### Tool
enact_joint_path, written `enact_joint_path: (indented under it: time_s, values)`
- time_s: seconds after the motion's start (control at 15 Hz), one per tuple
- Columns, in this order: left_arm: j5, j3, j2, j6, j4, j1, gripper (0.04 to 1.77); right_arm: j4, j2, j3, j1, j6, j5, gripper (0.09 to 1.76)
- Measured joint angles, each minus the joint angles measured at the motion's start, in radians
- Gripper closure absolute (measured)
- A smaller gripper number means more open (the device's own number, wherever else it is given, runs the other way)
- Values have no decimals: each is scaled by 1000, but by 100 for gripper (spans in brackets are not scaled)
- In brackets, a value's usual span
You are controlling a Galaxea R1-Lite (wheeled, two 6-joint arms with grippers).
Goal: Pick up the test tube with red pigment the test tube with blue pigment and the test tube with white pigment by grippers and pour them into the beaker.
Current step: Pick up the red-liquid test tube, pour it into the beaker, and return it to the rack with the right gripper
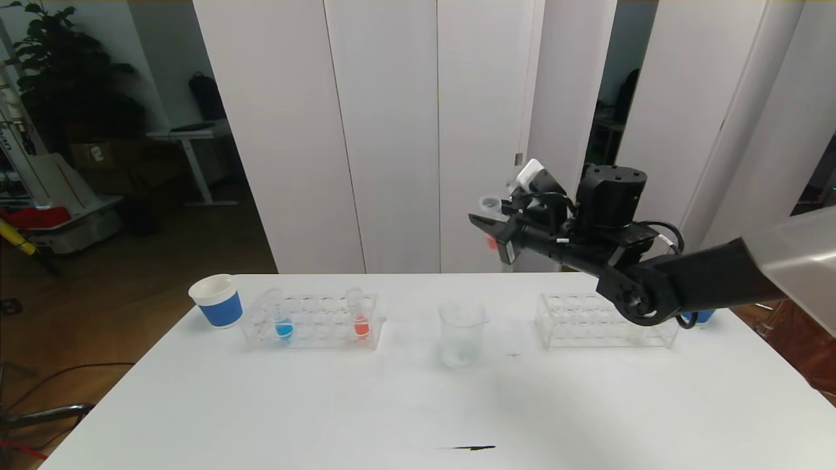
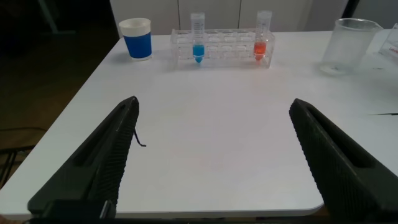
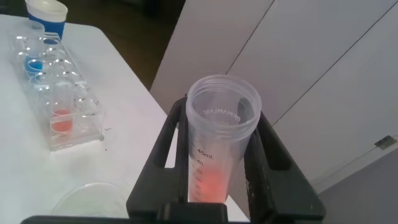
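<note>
Beaker (image 1: 462,333) sitting upright on the counter (image 1: 392,405), between the two clear racks. Red-pigment tube (image 3: 214,146) pinched tight in the right tool (image 3: 214,168), held high above the beaker and a bit to its right, mouth tipped toward it. Looks like the red pour, barely started. Next up probably: bring the mouth over the beaker rim and tilt further. Blue-pigment tube (image 1: 283,321) waiting in the rack left of the beaker. Left tool (image 2: 214,155) spread wide, parked low over the counter
</note>
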Motion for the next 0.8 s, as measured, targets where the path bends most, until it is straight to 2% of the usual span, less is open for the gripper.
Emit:
enact_joint_path:
  time_s: [0.13,0.27,0.67,0.8]
  values:
    - [0,0,0,0,0,0,8,-23,19,1,-6,-37,83,127]
    - [0,0,0,0,0,0,8,-17,34,2,-18,-127,167,127]
    - [0,0,0,0,0,0,8,3,84,-53,-27,-399,195,127]
    - [0,0,0,0,0,0,8,72,88,-73,-25,-475,203,127]
